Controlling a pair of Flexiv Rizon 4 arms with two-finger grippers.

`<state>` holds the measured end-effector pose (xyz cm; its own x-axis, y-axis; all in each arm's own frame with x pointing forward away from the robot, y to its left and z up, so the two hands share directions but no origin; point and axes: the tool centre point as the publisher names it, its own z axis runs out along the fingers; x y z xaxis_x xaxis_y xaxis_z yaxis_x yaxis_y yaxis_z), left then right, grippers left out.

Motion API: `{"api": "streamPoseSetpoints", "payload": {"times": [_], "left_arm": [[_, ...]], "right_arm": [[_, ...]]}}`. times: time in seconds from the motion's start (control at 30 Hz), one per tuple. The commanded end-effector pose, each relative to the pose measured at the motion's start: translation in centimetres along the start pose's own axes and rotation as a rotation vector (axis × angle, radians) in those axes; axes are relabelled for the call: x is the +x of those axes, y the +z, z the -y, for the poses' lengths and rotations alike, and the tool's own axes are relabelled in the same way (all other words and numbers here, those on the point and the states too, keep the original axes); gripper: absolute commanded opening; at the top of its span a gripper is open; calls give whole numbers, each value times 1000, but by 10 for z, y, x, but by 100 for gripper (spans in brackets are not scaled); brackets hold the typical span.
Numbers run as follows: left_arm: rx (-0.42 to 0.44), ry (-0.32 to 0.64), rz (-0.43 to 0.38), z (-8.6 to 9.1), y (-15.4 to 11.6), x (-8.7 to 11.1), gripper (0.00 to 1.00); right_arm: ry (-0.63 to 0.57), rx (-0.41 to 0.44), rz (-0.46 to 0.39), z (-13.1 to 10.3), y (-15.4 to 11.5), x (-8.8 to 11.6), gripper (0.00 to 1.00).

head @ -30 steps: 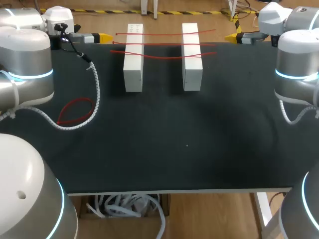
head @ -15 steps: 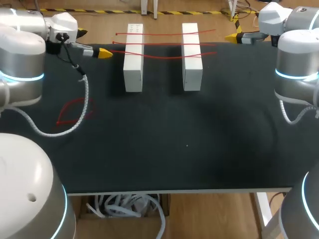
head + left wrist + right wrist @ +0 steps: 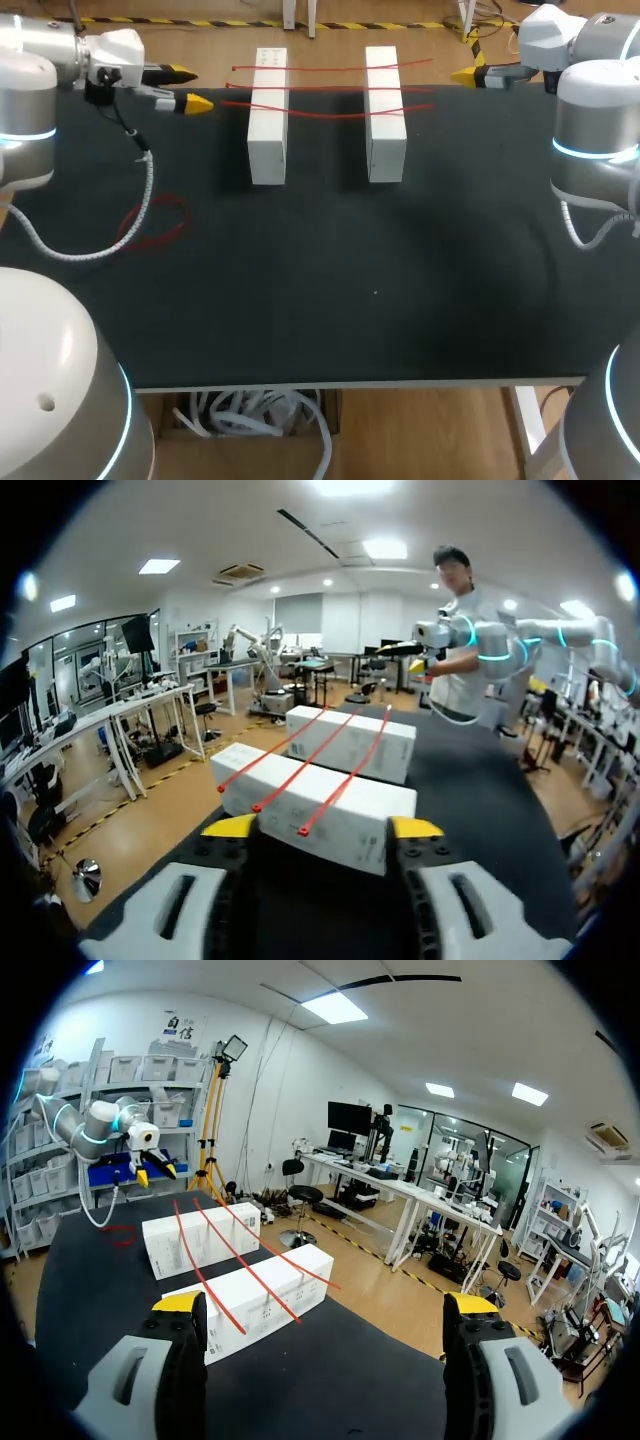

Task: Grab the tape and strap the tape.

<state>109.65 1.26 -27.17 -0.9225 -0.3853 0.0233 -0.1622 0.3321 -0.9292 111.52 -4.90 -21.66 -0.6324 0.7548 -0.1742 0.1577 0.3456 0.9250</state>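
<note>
Head view shows the red tape loop [image 3: 160, 222] lying on the black table [image 3: 400, 300] at the left middle, thin, light and bendy, best pinched on one strand, while the left gripper [image 3: 190, 87] is closing, half open, and the right gripper [image 3: 325, 1305] stands open, both empty.

Overhead, opposed wrists; shared tape [image 3: 325, 68], blocks [image 3: 267, 135]
</note>
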Motion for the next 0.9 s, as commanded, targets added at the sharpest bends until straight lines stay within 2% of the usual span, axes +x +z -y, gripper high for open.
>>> {"api": "streamPoseSetpoints", "payload": {"times": [0.03,0.1,0.13,0.2,0.27,0.5,0.6,0.73,0.8,0.9], "left_arm": [[12,21,-22,1,9,-4,43],[18,32,-32,2,13,-5,27],[17,39,-38,3,15,-5,29],[18,42,-46,2,19,-6,39],[20,48,-66,1,23,-8,42],[31,75,-123,-3,33,-7,41],[29,81,-147,-7,37,-6,37],[41,89,-179,-11,42,-6,37],[43,95,-202,-13,45,-6,32],[54,105,-247,-16,49,-6,32]], "right_arm": [[0,0,0,0,-1,0,100],[0,0,0,0,-1,0,100],[0,0,0,0,-1,0,100],[0,0,0,0,-1,0,100],[0,0,0,0,-1,0,100],[0,0,0,0,-1,0,100],[0,0,0,0,-1,0,100],[0,0,0,0,-1,0,100],[0,0,0,0,-1,0,100],[0,0,0,0,-1,0,100]]}}
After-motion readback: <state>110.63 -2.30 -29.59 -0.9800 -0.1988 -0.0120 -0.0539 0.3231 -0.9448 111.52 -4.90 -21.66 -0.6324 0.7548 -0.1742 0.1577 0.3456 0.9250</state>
